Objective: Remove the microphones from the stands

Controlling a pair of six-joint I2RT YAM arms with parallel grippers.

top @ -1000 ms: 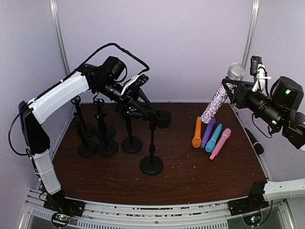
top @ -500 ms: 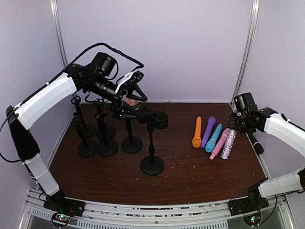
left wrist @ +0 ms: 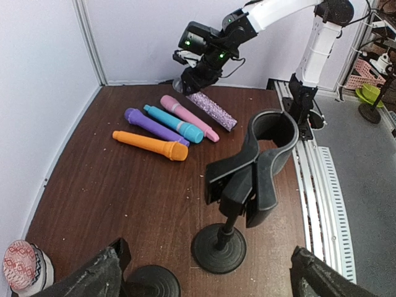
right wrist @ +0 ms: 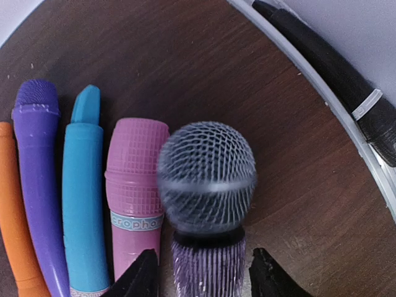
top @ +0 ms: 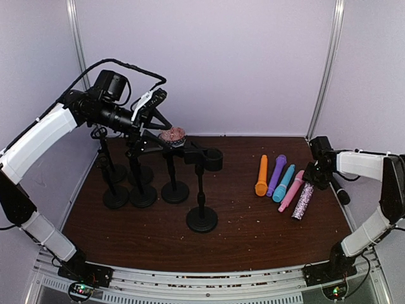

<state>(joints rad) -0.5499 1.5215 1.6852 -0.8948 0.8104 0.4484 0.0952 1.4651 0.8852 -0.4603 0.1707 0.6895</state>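
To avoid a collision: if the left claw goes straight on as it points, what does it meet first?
Probably the empty clip of the black stand, right ahead of the left claw; depth is unclear.

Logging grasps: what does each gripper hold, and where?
Left gripper: nothing. Right gripper straddles the glitter microphone below its mesh head; grip cannot be told.

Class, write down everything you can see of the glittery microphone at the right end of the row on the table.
The glittery microphone has a round silver mesh head, a black collar and a sparkly silver-purple handle. It lies flat on the brown table, close beside the pink microphone, head towards the back. The right gripper straddles its handle below the collar; whether the fingers touch it cannot be told.
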